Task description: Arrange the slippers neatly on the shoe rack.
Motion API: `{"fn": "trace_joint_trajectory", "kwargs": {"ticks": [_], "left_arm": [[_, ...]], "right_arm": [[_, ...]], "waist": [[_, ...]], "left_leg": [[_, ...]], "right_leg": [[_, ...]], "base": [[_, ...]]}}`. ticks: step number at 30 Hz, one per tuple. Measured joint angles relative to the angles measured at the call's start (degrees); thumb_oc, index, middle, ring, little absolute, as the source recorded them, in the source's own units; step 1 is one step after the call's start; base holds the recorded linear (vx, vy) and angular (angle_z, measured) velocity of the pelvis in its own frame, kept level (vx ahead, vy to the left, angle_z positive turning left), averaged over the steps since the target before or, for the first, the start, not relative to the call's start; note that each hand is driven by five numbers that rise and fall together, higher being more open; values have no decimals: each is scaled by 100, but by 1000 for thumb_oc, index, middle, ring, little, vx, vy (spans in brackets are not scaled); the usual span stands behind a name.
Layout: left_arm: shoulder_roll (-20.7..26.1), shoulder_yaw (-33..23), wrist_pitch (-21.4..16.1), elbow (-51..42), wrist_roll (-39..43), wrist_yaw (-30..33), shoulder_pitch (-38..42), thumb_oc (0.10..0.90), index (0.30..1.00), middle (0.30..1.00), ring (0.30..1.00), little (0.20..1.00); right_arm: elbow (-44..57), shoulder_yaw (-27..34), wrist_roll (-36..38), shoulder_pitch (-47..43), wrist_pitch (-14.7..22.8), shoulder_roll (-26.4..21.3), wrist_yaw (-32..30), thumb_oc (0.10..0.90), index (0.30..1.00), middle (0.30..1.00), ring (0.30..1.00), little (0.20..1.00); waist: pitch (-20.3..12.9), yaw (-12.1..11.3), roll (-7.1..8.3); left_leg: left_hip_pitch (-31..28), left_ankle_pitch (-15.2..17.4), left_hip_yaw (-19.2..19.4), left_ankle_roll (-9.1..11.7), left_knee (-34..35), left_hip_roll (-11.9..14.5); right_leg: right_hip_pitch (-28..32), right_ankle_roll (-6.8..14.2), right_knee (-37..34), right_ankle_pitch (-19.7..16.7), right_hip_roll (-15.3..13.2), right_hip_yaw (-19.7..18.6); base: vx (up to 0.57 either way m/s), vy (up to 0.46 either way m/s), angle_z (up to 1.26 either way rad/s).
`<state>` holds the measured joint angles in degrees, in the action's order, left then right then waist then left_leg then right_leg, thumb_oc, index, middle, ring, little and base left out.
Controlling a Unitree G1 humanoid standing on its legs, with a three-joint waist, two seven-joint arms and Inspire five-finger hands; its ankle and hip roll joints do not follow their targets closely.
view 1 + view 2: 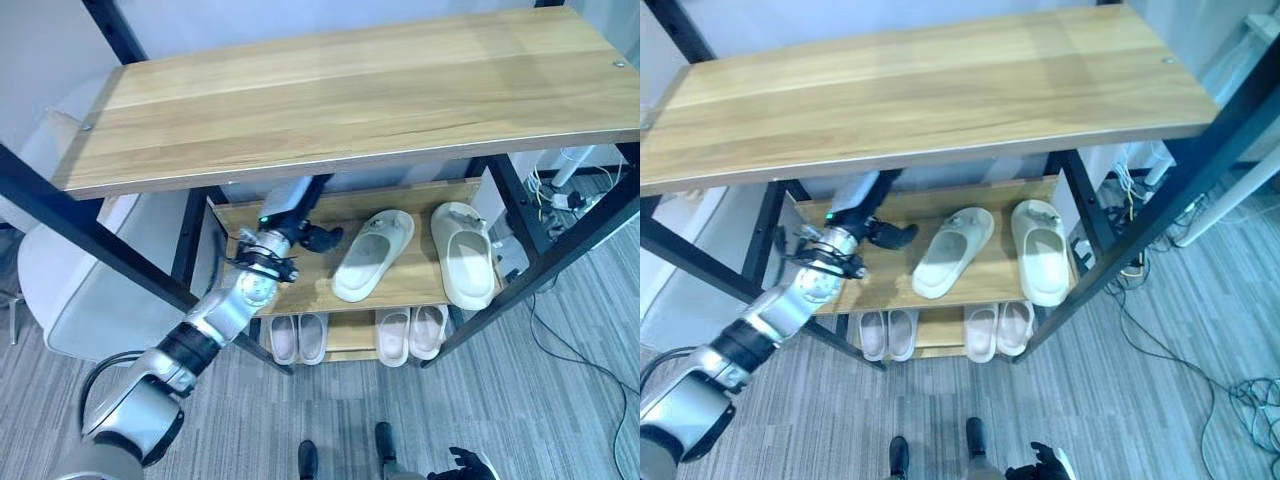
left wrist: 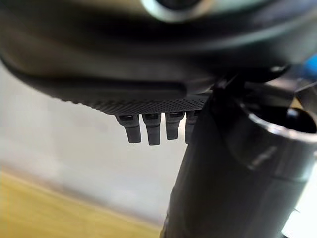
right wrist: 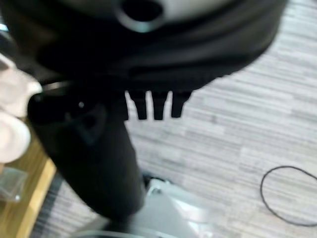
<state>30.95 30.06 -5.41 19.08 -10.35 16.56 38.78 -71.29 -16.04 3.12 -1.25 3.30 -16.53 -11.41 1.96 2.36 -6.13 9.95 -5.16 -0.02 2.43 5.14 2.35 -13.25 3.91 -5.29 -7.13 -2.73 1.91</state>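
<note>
Two cream slippers lie on the middle shelf (image 1: 300,290) of the shoe rack. One slipper (image 1: 372,255) lies slanted, toe toward the back right. The other slipper (image 1: 466,253) lies nearly straight at the shelf's right end. My left hand (image 1: 318,237) reaches in under the top board, just left of the slanted slipper and apart from it. In the left wrist view its fingers (image 2: 148,130) are straight and hold nothing. My right hand (image 1: 462,465) hangs low over the floor, its fingers (image 3: 157,106) straight and empty.
The wide wooden top board (image 1: 350,90) overhangs the middle shelf. Two pairs of pale pink slippers (image 1: 297,338) (image 1: 411,333) stand side by side on the bottom shelf. Black frame posts (image 1: 560,250) flank the rack. Cables (image 1: 560,195) lie on the floor to the right.
</note>
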Motion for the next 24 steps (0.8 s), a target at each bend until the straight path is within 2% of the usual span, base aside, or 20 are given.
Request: {"fn": "trace_joint_trajectory", "kwargs": {"ticks": [6, 10, 20, 24], "left_arm": [[-54, -51, 17, 40, 114, -272, -1054, 800, 900, 900, 900, 900], [-193, 96, 19, 43, 110, -589, -1398, 800, 900, 900, 900, 900], [-677, 398, 14, 37, 139, -962, -1414, 800, 900, 900, 900, 900], [-811, 583, 10, 14, 552, -1117, -1413, 800, 900, 900, 900, 900]], "right_arm": [[-18, 132, 1, 44, -37, 22, 97, 800, 900, 900, 900, 900], [-16, 127, -8, 58, -42, 37, 104, 800, 900, 900, 900, 900], [-24, 179, -9, 121, -45, 105, 102, 800, 900, 900, 900, 900], [-22, 176, -10, 123, -59, 133, 101, 800, 900, 900, 900, 900]], "waist": [[8, -27, 12], [26, -41, 39], [37, -1, 54], [36, 9, 54]], "left_leg": [[-79, 8, -61, 8, 0, -6], [-124, 8, -63, 8, -1, -10], [-183, 14, -56, 6, 1, 1], [-186, 19, -52, -2, 0, 0]], "right_leg": [[118, -4, -1, 15, -14, 102], [169, 0, -3, 20, -20, 107], [215, 6, -4, 38, -7, 94], [212, 3, -3, 39, -7, 87]], "base": [[4, -3, 6], [3, 3, 2], [0, 0, 0], [0, 0, 0]]}}
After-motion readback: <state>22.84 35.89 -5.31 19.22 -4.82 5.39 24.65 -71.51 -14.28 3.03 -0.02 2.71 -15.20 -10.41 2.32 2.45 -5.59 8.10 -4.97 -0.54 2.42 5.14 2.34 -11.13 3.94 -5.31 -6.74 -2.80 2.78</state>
